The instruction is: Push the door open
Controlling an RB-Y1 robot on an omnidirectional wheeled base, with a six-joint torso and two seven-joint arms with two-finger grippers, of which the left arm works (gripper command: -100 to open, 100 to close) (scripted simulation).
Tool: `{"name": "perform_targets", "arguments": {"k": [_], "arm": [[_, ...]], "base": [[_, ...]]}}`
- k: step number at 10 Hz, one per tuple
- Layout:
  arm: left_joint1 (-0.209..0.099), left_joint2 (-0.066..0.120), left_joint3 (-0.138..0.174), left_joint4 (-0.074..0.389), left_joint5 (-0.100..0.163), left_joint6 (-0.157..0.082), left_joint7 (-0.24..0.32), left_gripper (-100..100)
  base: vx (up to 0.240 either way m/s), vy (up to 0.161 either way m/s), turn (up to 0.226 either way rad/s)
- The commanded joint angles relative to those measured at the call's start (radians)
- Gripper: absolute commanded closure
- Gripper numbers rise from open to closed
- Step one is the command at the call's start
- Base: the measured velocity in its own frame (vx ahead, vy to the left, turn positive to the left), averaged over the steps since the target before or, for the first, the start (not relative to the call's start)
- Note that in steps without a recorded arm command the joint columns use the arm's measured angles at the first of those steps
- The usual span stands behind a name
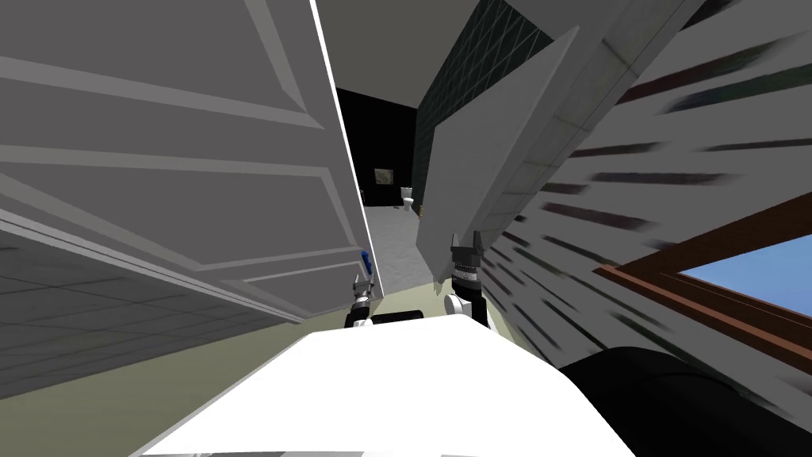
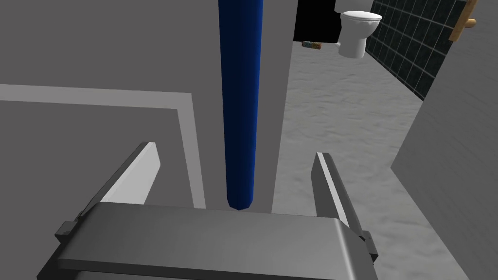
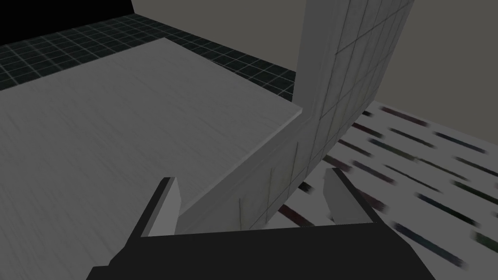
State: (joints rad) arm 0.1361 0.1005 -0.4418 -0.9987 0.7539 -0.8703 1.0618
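Since two leaves flank the gap, the panelled grey door point(image 1: 198, 182) on the robot's left is judged to be the one meant. It is angled away from the gap and stands ajar. A blue bar point(image 2: 239, 97), probably its handle, is mounted by its free edge. The bar's long axis runs straight away from the left gripper point(image 2: 236, 150), parallel to that edge. It is straddled by the left fingers, which are spread apart and clamped on nothing. Contact with the bar cannot be told. The panelled face lies beyond one finger, and grey floor point(image 2: 340, 112) with a toilet point(image 2: 357, 29) is seen beyond the other. The push is therefore judged to go sideways into the door face, across the bar's axis and away from the gap, with the left arm nearer.

On the robot's right, a plain grey leaf point(image 3: 121, 121) is seen, with a wooden knob point(image 2: 469, 22) on it in the left wrist view. The right gripper point(image 3: 253, 175) is held at that leaf's edge beside a tiled jamb point(image 3: 350, 63), with its fingers apart and nothing gripped. That edge is judged to be the hinge side, so little leverage is expected there.
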Motion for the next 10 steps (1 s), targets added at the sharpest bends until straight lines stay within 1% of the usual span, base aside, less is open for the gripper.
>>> {"name": "perform_targets", "arguments": {"k": [1, 4, 5, 6, 10], "arm": [[-0.005, 0.0, 0.005, 0.007, 0.002, 0.0, 0.003, -100], [-0.013, 0.0, 0.013, 0.015, 0.005, 0.001, 0.007, -100], [-0.011, 0.0, 0.011, 0.013, 0.004, 0.002, 0.006, -100], [-0.011, 0.0, 0.011, 0.013, 0.004, 0.002, 0.006, 100], [-0.011, 0.0, 0.011, 0.013, 0.004, 0.002, 0.006, 100]], "base": [[0.187, 0.012, -0.026], [0.198, 0.057, -0.023], [0.082, 0.015, -0.003], [-0.01, 0.001, 0.004], [-0.01, -0.003, -0.005]]}}
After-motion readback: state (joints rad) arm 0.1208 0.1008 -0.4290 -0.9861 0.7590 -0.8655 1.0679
